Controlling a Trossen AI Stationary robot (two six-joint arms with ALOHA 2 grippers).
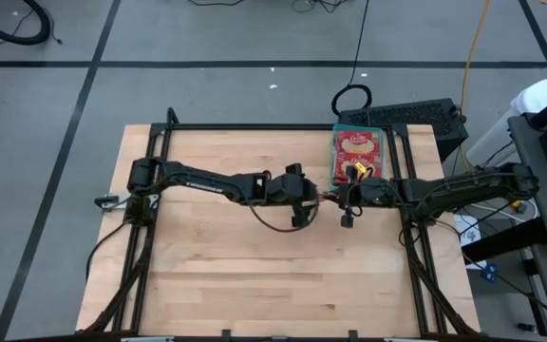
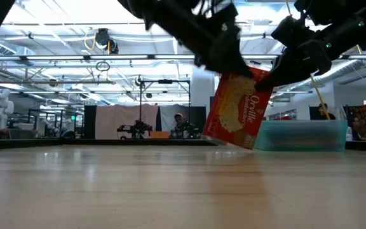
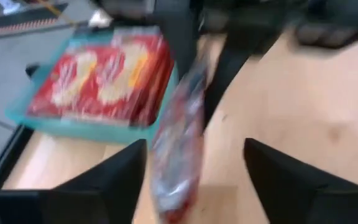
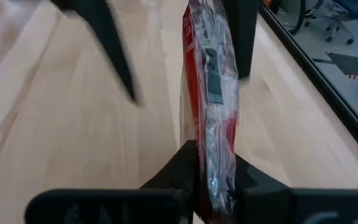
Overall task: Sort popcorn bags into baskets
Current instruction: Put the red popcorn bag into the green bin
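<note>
Reads "Orville" in white script on the red bag (image 2: 237, 109), cream popcorn picture below. Hangs tilted above the bench (image 2: 170, 184), edge-on, clamped in the right pincer (image 4: 215, 177). Left pincer (image 3: 194, 165) spread wide, astride the bag. Beyond, teal tray (image 3: 73, 124) stacked with more red bags (image 3: 104, 78).

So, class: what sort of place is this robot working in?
Probably a robotics lab or workshop: a wooden table on a taped concrete floor, exposed ceiling pipes, and other equipment rigs behind.
</note>
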